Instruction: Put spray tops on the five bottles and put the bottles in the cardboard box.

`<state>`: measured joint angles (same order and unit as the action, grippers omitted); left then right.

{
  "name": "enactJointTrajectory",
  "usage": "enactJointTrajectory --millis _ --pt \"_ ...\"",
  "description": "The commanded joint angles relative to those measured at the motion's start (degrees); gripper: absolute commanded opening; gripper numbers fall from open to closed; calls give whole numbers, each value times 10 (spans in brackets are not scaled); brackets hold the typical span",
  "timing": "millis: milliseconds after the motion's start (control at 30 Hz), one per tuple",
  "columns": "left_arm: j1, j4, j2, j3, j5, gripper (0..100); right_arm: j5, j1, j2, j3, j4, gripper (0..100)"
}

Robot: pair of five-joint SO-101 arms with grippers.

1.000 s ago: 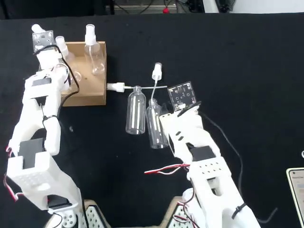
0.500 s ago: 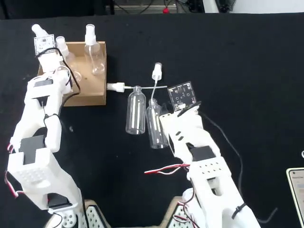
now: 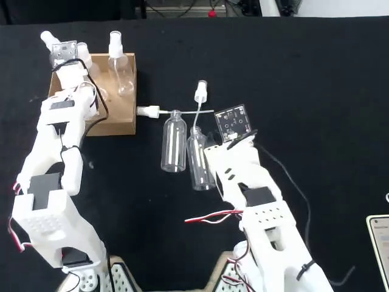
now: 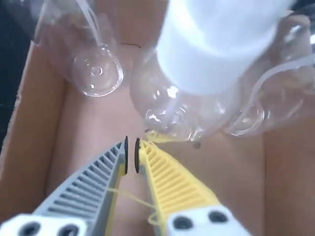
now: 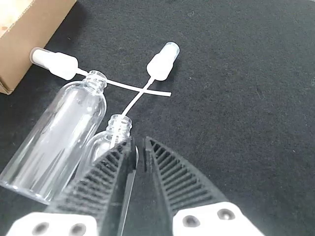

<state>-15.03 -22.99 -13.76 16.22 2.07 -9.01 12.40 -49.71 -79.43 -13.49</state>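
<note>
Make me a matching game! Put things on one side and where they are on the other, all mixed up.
Things:
1. cardboard box
2. left claw
3. right claw
4. loose spray tops

Places:
A. lying on the black cloth, tubes crossed
B. down inside the box
C. over the topless bottles lying down
D. has capped bottles in it

Pairs: 1-D, 2-B, 3-C, 4-A
</note>
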Motion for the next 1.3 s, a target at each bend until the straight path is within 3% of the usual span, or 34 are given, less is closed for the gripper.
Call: enactJointTrajectory --millis 0,600,867,1267 --pt "7 17 4 -34 -4 51 -1 -9 -7 9 15 32" --pt "4 15 7 -33 -3 51 -1 -9 -7 9 15 32" --pt "-15 -95 42 -53 -4 51 -1 -9 -7 9 15 32" --pt "-27 -257 213 -57 -2 52 -1 -9 -7 9 15 35"
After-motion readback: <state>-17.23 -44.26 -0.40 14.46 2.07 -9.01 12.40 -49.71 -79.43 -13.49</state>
